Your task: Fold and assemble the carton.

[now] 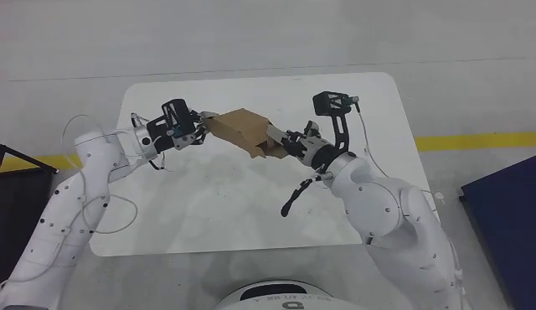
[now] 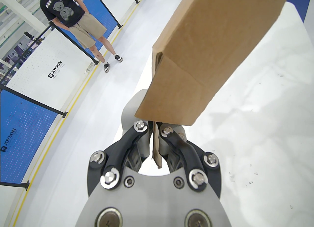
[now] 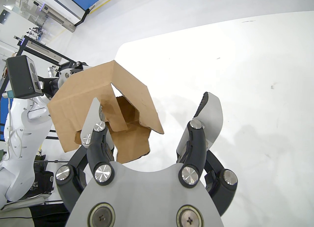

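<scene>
I am working in what looks like a big industrial test hall: blue-and-white barrier panels (image 2: 22,120) are fencing a pale glossy floor (image 1: 251,25), a yellow line (image 1: 477,141) running beside my white table (image 1: 209,201).

The carton (image 1: 243,128) is plain brown cardboard. The table (image 1: 218,201) is white, flecked with a few small dark specks. The left gripper (image 2: 154,131) and the right gripper (image 3: 151,102) have black links, silver bolts and pale grey fingers (image 3: 213,111).
</scene>
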{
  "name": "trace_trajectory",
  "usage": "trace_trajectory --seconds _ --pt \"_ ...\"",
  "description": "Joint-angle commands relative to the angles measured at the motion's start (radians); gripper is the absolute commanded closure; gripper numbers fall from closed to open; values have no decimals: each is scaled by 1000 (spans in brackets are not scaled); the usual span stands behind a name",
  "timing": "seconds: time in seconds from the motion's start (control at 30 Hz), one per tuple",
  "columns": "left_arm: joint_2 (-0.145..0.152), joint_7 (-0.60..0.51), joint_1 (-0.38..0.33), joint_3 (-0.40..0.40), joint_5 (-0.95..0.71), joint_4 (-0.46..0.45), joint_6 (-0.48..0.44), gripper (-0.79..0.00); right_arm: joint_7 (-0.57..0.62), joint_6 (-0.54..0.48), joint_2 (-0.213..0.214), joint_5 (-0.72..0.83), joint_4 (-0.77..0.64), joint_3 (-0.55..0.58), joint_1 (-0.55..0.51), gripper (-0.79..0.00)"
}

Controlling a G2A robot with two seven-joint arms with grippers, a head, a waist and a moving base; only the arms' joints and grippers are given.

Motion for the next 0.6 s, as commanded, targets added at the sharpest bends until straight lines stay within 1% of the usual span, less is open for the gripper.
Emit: trace_trajectory --seconds 0.0,0.17,0.23,0.4,0.57 --pt "1 -2 6 -8 -3 3 2 0 0 2 0 0 -5 2 -4 -656" --pt "1 -25 15 -21 -20 7 14 0 5 1 1 6 -27 -8 -23 -628" --pt "0 -38 14 -20 -19 3 15 0 2 1 0 2 -32 -13 -24 -628" --pt "-4 -50 4 -8 -29 3 21 0 25 1 2 -52 -28 -40 -18 -597" --pt "-9 -56 -6 -1 -37 14 34 0 40 13 -2 -66 -24 -74 -6 -570"
